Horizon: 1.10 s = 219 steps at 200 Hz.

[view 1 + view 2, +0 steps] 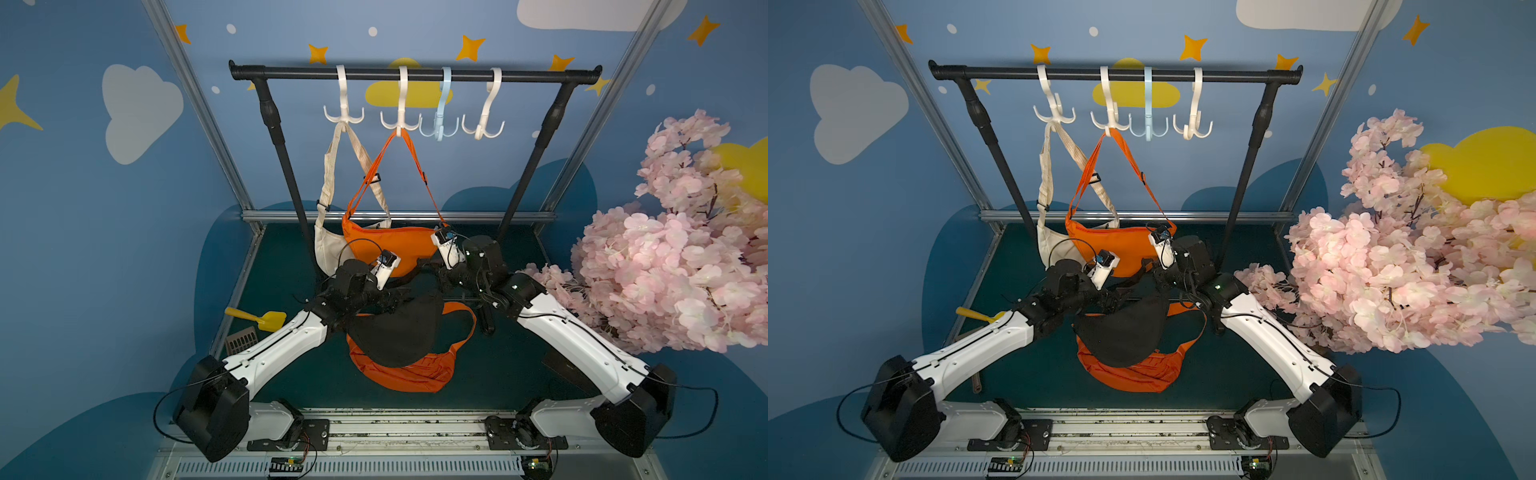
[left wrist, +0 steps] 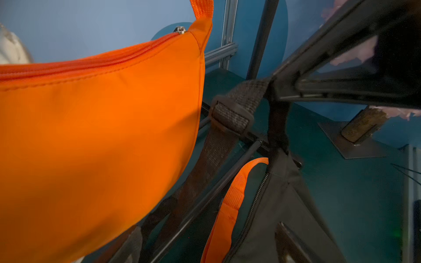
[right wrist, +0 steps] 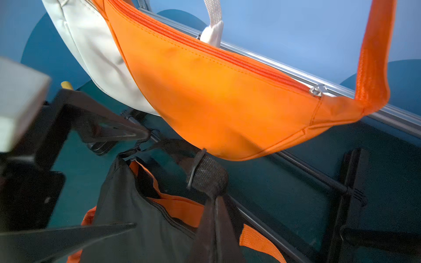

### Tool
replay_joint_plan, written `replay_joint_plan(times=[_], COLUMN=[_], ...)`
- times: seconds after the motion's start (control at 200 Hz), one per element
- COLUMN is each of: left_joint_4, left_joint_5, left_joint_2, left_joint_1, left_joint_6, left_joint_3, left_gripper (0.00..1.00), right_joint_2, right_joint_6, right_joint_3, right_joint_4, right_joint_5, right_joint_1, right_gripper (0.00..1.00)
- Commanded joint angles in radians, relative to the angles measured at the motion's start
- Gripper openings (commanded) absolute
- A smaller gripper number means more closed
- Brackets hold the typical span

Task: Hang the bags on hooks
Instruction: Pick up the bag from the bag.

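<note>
The black bag (image 1: 395, 328) (image 1: 1121, 328) lies partly raised on an orange bag (image 1: 407, 374) on the table. My right gripper (image 3: 215, 205) (image 1: 428, 268) is shut on the black bag's strap (image 2: 232, 116), just beside the buckle (image 3: 205, 173), and the strap is lifted. Beside the bag's near end (image 3: 120, 164) my left gripper (image 2: 208, 227) (image 1: 395, 297) stands open, its fingers (image 3: 114, 129) wide apart on either side of that end. On the black rail (image 1: 415, 75) hang several hooks. The blue hook (image 1: 440, 124) and the rightmost white hook (image 1: 484, 124) are bare.
A cream bag (image 1: 328, 245) and an orange bag (image 1: 386, 245) hang from the two left hooks, close above both grippers. The rack's slanted poles (image 1: 286, 158) and low crossbar (image 3: 296, 168) stand behind. Pink blossoms (image 1: 665, 257) crowd the right. A yellow scoop (image 1: 262, 320) lies left.
</note>
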Motion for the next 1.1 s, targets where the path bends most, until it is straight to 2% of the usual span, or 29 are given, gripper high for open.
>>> replay_joint_plan(times=[0.0,0.11,0.245,0.305,0.526,0.546,0.596,0.616,0.651,0.951,1.091], left_joint_4=[0.108,0.142,0.159,0.16,0.067,0.06,0.056,0.06,0.062,-0.004,-0.113], left_joint_5=[-0.017,-0.029,-0.111,-0.164,-0.245,-0.245,-0.251,-0.257,-0.266,-0.344,-0.281], left_joint_2=[0.041,0.106,0.17,0.186,0.187,0.18,0.16,0.15,0.135,-0.049,-0.108], left_joint_1=[-0.011,-0.022,-0.021,-0.021,-0.002,-0.001,0.002,0.003,0.003,0.013,0.023], left_joint_6=[0.02,0.021,0.023,0.014,0.023,0.023,0.023,0.023,0.025,0.069,0.052], left_joint_3=[0.056,0.079,0.098,0.103,0.156,0.156,0.151,0.149,0.143,0.165,0.248], left_gripper=[0.91,0.91,0.89,0.84,0.47,0.41,0.2,0.14,0.1,0.08,0.06], right_joint_2=[-0.041,-0.057,-0.084,-0.098,-0.149,-0.152,-0.16,-0.162,-0.167,-0.151,-0.095], right_joint_6=[-0.018,-0.025,-0.027,-0.026,-0.01,-0.009,-0.009,-0.009,-0.009,0.005,0.027], right_joint_3=[0.038,0.041,0.04,0.037,0.024,0.024,0.027,0.028,0.027,0.056,0.028], right_joint_4=[0.03,0.028,0.023,0.021,0.032,0.032,0.03,0.03,0.032,0.004,0.011], right_joint_5=[-0.043,-0.049,-0.048,-0.049,-0.03,-0.028,-0.027,-0.029,-0.029,0.056,0.067], right_joint_1=[0.012,0.023,0.028,0.03,0.031,0.03,0.031,0.031,0.031,0.024,-0.003], right_gripper=[0.0,0.0,0.0,0.0,0.0,0.0,0.0,0.0,0.0,0.0,0.0])
